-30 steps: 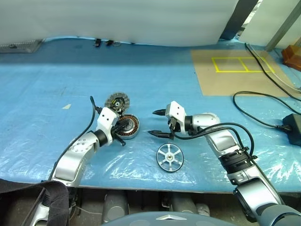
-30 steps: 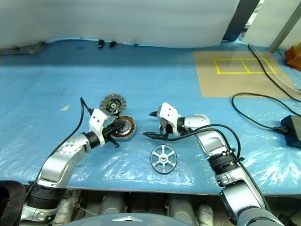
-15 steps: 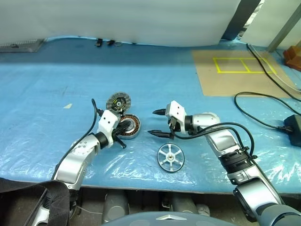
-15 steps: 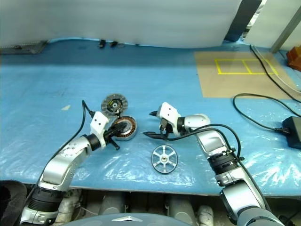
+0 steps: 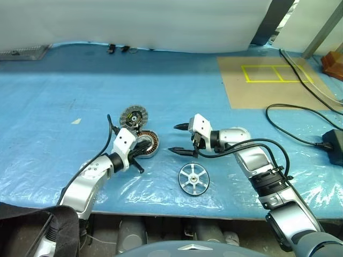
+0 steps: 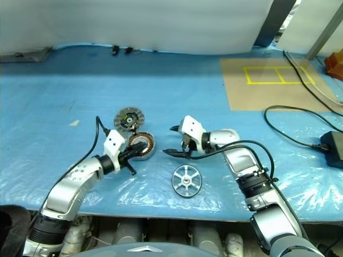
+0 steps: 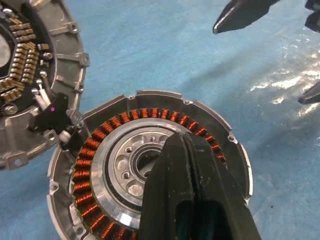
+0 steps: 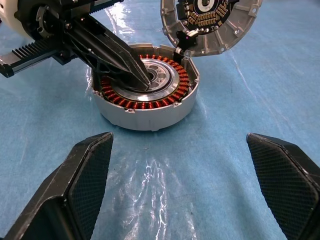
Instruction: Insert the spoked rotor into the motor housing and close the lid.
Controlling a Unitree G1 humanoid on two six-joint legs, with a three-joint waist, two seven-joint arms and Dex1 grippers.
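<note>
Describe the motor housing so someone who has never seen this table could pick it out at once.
On the blue plastic sheet covering the table, look just in front of the left gripper, whose shut fingers rest over its centre. The motor housing is the short round metal cylinder there. Unlike the grey lid touching its far edge and the silver spoked rotor nearer the robot, it shows a ring of copper windings.

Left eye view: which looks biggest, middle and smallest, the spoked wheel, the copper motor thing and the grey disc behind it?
1. Spoked rotor, though it lies nearest the camera.
2. Motor housing, partly hidden by the left gripper.
3. Lid, slightly smaller, and farthest away.
</note>
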